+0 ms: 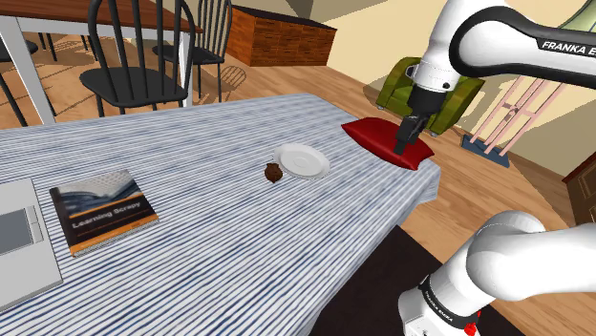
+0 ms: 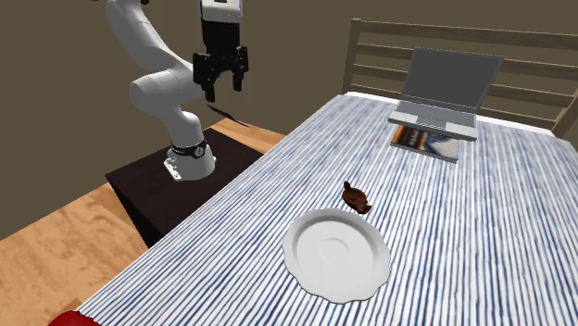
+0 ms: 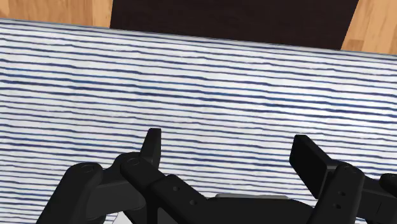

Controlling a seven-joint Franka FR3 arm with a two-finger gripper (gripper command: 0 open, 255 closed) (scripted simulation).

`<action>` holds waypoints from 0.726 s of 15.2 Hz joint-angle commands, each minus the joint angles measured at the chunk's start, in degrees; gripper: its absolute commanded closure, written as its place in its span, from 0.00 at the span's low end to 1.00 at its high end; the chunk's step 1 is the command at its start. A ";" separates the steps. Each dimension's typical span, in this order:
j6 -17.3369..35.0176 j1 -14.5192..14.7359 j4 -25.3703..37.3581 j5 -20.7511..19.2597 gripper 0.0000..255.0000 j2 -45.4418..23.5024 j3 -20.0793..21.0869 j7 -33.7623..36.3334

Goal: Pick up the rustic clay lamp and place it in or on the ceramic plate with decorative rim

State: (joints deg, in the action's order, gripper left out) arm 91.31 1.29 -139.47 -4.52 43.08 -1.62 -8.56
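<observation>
Tool (image 2: 222, 91) wide open, empty, over striped tablecloth (image 3: 191, 83)

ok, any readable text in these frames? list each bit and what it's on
"FRANKA E", cut off at the picture's edge: on the arm, upper part, shoulder view.
"Learning Scrapy": on the cover of the book, shoulder view.
Small print on the arm near its base: too small to read.
Book's cover in the second exterior view: too blurred to read.

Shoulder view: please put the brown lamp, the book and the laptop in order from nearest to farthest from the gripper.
1. Brown lamp, mid-table beside the white plate.
2. Book, further toward the view's left.
3. Laptop, at the left edge.
</observation>
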 commanded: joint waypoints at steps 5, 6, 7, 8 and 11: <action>7.38 0.79 -0.65 1.87 0.00 -6.24 1.57 3.17; 9.19 0.97 -0.61 2.29 0.00 -7.96 1.95 3.92; 10.97 1.15 -0.48 2.68 0.00 -9.73 2.33 4.65; 12.73 1.33 -0.27 3.04 0.00 -11.56 2.70 5.37; 17.78 1.81 0.87 4.00 0.00 -17.29 3.78 7.46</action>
State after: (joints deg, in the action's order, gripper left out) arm 107.11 3.05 -138.82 -0.74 27.74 1.96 -1.62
